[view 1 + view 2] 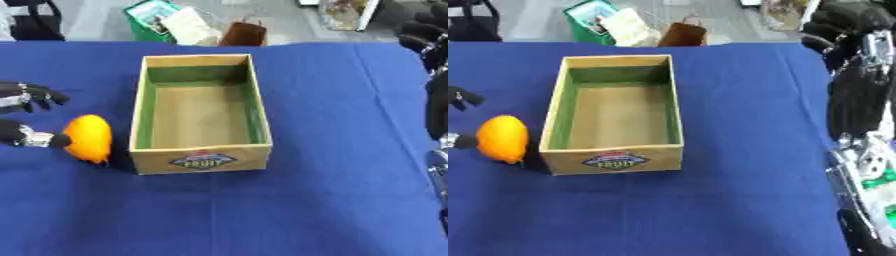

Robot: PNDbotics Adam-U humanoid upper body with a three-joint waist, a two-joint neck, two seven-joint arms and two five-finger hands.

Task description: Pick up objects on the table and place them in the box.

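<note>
orange fruit (87, 138) touching left hand (24, 115) thumb tip

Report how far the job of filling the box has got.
Nothing looks done yet: the box shows only its bare bottom. In hand: the left hand is at the orange fruit, just left of the box, thumb touching it and fingers above. Left to do: move the fruit into the box. The right hand's fingers can be made out, curled.
</note>
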